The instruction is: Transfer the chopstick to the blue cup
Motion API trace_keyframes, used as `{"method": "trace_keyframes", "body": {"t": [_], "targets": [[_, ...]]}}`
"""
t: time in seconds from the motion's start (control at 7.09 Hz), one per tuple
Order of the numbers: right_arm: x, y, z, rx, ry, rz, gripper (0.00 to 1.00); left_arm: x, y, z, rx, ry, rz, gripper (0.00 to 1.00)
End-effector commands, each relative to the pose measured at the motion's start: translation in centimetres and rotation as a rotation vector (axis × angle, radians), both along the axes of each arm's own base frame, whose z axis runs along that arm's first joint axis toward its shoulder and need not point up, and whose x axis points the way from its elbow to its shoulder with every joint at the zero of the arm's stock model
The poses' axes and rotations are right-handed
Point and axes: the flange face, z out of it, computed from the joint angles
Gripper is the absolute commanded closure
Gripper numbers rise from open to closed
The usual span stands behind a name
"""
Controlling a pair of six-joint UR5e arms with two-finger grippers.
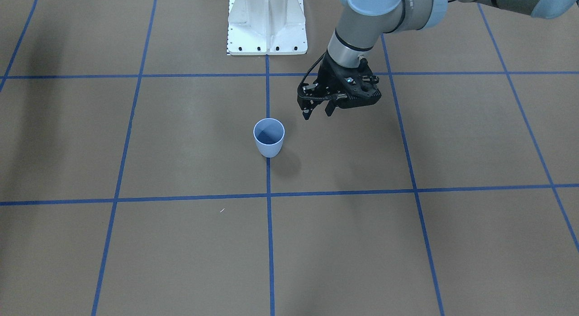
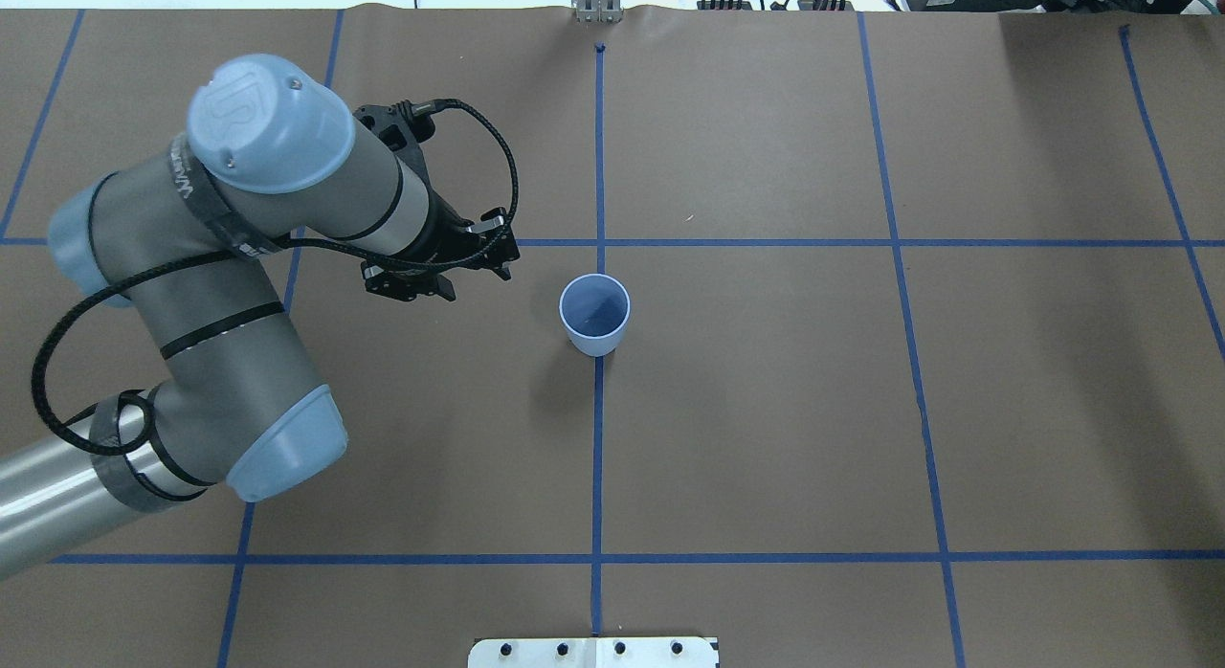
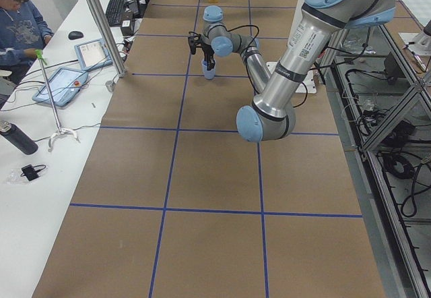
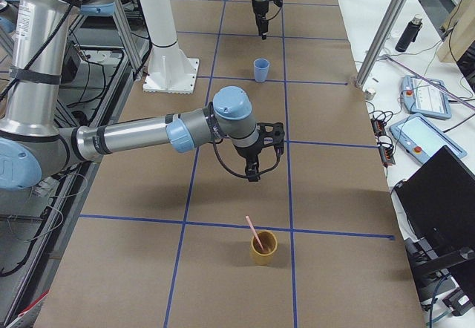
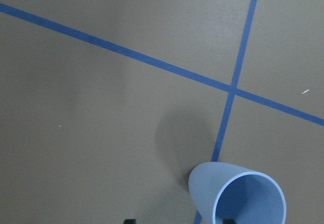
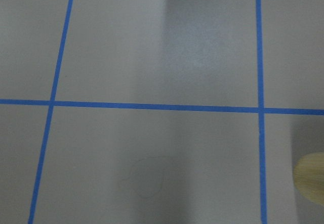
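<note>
The blue cup [image 1: 269, 137] stands upright and empty on the centre tape line; it also shows in the overhead view [image 2: 594, 314] and the left wrist view [image 5: 238, 196]. My left gripper [image 1: 318, 113] hangs open and empty beside the cup, well above the table. The pink chopstick [image 4: 253, 231] leans in an orange cup [image 4: 263, 248] far off at the table's right end. My right gripper [image 4: 252, 174] hovers a short way from that orange cup. It shows only in the right side view, so I cannot tell whether it is open or shut.
The white robot base [image 1: 267, 24] stands at the table's robot-side edge. Blue tape lines grid the brown table. A metal post [image 4: 386, 27], tablets and a person [image 3: 17, 8] are along the operators' side. The orange cup's rim [image 6: 310, 183] shows at the right wrist view's edge.
</note>
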Motion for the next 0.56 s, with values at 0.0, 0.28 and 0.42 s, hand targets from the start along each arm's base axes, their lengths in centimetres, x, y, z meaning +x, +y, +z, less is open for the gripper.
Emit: {"method": "trace_keyframes", "body": {"t": [0.0,0.28,0.42], "targets": [[2.6,1.6,4.1,-0.066,0.188,0.100,0.00,-2.0,-0.1,2.0,0.022,-0.021,0.003,0.35],[2.5,1.5,6.8,-0.175,0.175,0.176,0.01,-1.8,-0.2,2.4,0.018,-0.029,0.002,0.34],[1.7,1.3,7.0,-0.195,0.174,0.182,0.01,-1.7,-0.2,2.5,0.017,-0.030,0.004,0.34]]}}
